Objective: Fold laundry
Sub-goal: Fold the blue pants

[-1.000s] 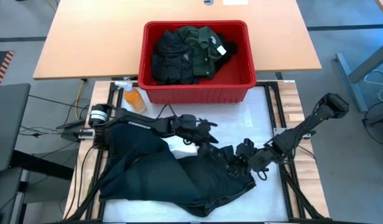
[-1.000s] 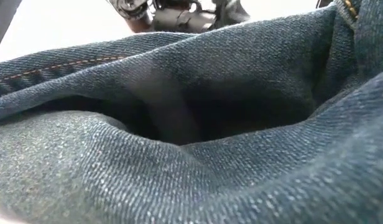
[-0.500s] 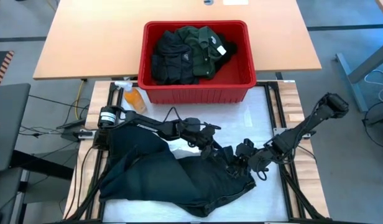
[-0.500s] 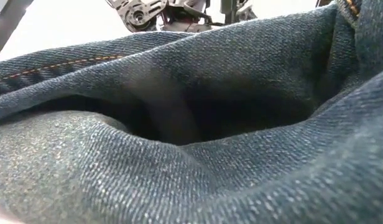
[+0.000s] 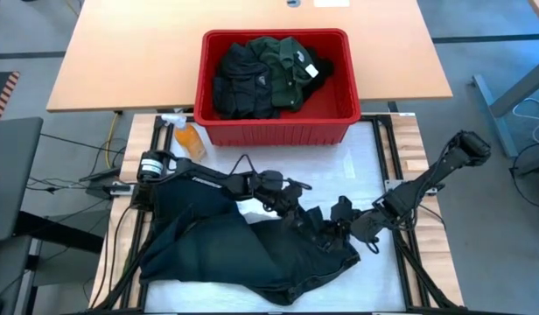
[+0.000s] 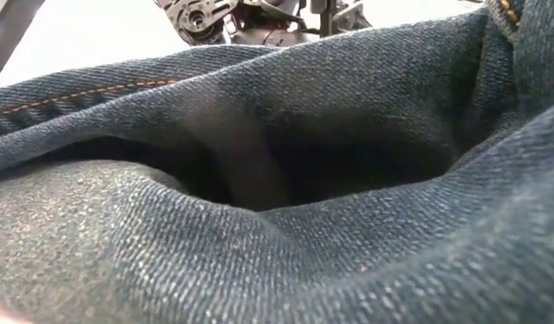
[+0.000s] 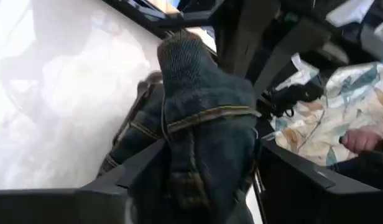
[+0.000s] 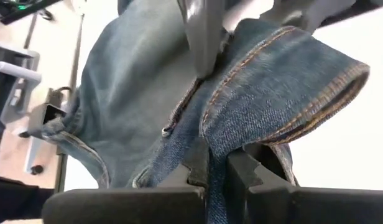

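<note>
A dark blue denim garment [image 5: 243,254] with tan topstitched seams is seen spread in heavy folds across the near half of the white work surface [image 5: 339,166], its bulk lying toward seven o'clock and a bunched edge raised near the centre. From table height the weave is seen at very close range, blue-grey twill with an orange-tan stitch line running along one fold (the room behind is all but blocked by it).

The left gripper [image 5: 297,213] is reached out to the table's middle, and in its wrist view a thick stitched band of the denim [image 7: 201,124] is seen standing between its two dark fingers; the jaws are set fairly wide around the cloth, and whether they press on it cannot be told. The right gripper [image 5: 346,226], just toward four o'clock of the left one, is clamped narrowly on a folded denim hem [image 8: 285,81], the fingers nearly together with the cloth pinched between them.

At twelve o'clock a red rectangular plastic basket [image 5: 278,131] holds folded black and dark green garments [image 5: 265,74]; a small white neck label [image 5: 311,71] is shown on the green one, its writing too small to be read.
</note>
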